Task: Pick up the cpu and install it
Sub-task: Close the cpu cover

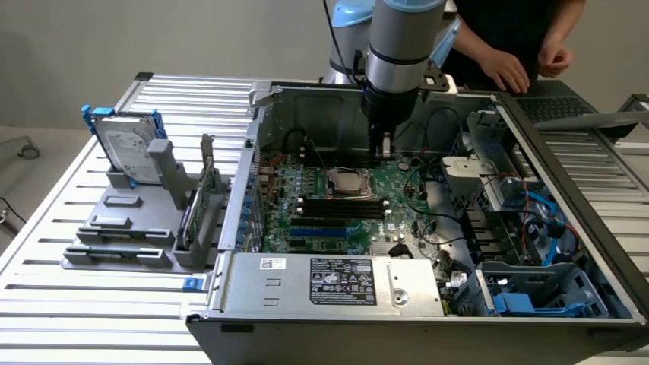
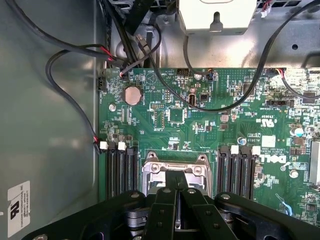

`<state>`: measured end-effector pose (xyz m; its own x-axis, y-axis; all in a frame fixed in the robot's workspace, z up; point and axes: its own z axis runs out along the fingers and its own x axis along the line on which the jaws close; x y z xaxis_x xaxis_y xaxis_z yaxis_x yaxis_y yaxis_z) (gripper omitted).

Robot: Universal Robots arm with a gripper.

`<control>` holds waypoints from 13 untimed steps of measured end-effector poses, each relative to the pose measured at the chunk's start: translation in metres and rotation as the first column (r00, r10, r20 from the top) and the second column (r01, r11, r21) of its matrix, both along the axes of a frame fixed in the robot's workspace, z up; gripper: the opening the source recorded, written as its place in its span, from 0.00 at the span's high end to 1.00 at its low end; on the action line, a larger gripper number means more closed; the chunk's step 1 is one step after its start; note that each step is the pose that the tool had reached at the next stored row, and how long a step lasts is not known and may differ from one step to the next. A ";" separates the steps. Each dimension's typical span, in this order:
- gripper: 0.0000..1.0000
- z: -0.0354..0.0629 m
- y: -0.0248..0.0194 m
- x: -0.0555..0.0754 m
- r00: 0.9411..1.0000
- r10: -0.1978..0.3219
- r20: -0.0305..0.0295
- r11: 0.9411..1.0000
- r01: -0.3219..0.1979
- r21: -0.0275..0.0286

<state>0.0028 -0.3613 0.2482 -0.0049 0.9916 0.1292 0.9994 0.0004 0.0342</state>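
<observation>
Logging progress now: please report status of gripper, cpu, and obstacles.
Gripper shut, tips over socket. Cpu seems seated in socket, not held. Cables beside, not across.

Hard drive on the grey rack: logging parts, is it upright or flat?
Upright: the hard drive stands on edge in the grey rack, its blue bracket at the top.

High exterior view overlooks case [image 1: 406, 334]; close wrist view faces shared motherboard [image 1: 403, 190] [image 2: 165, 95].

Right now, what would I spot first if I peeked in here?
An open computer case shows its green motherboard, mid-picture in the exterior view. The robot's shut gripper hangs over the metal-framed socket. At the exterior view's left, a silver hard drive stands upright in a grey rack.
</observation>
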 end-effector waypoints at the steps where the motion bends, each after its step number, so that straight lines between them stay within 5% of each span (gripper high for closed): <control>1: 0.89 -0.0002 0.0000 -0.001 1.000 0.000 -0.002 1.000 0.000 0.000; 5: 0.89 -0.0011 0.0000 -0.005 1.000 0.000 -0.015 1.000 0.000 0.005; 9: 0.89 -0.0016 0.0000 -0.010 1.000 0.000 -0.026 1.000 0.000 0.016; 13: 0.89 -0.0042 0.0000 -0.015 1.000 0.001 -0.023 1.000 0.000 0.027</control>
